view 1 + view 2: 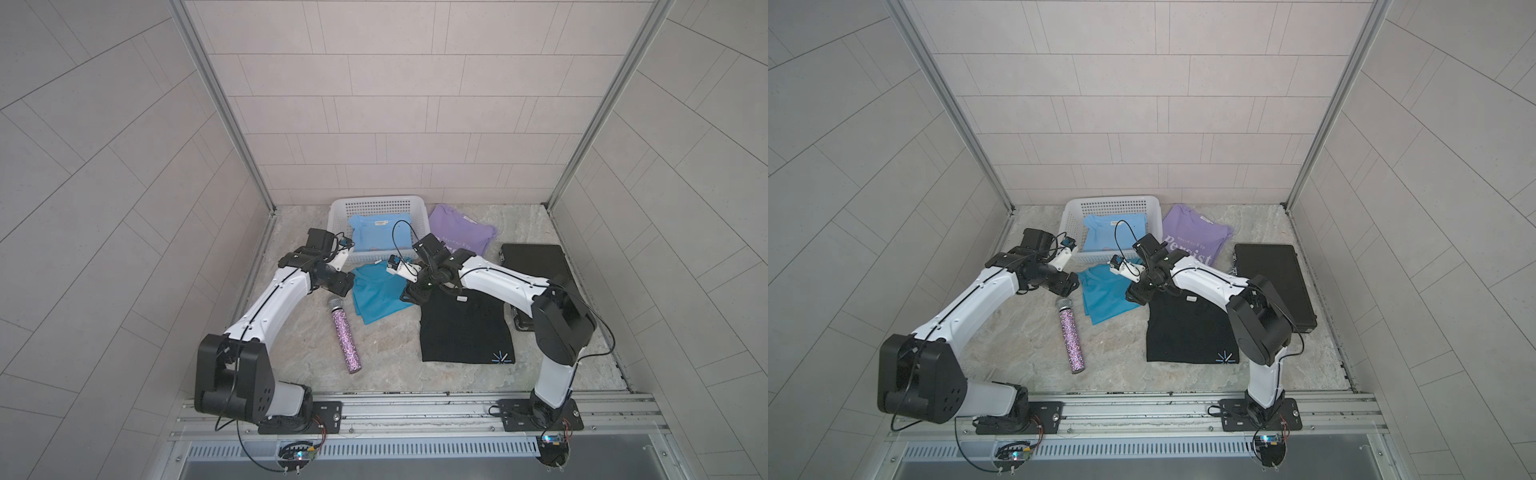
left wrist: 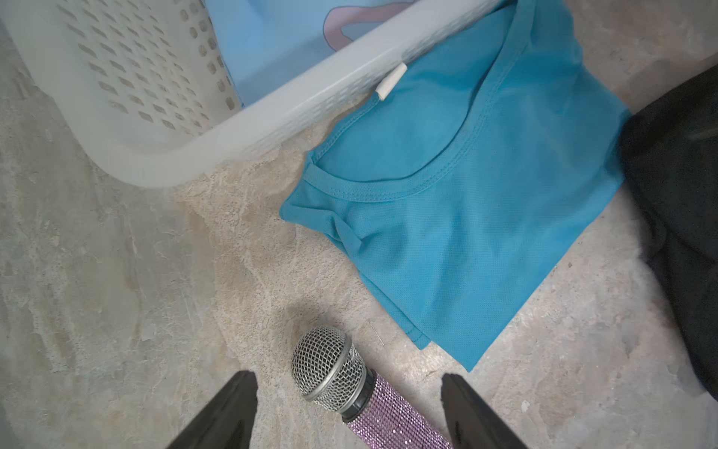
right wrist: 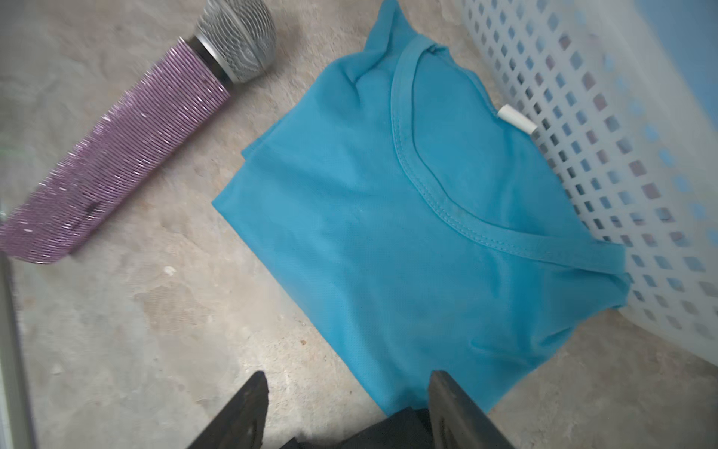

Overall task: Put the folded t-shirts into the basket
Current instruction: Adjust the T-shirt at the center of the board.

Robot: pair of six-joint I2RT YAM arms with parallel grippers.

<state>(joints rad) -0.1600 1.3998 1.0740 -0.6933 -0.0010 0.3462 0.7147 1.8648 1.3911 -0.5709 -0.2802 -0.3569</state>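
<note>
Teal shirt [image 3: 388, 233] lies just beyond right end effector [image 3: 345, 379].

Basket [image 2: 163, 167]: smooth, semi-matt white plastic, perforated; teal shirt [image 3: 388, 241]: matt, fine-mesh knit cloth with stitched collar; mic [image 3: 136, 132]: handle clad in glittering lilac stones, grille [image 3: 239, 39] of woven bare metal; table [image 2: 97, 272]: mottled, stone-like, matt.

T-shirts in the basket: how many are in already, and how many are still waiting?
One is done: the light blue t-shirt lies inside the white basket. Nothing is in hand: the left gripper and right gripper are both open and empty, close to the teal t-shirt. Three are left on the table: the teal t-shirt by the basket, the black t-shirt and the lavender t-shirt.
</note>
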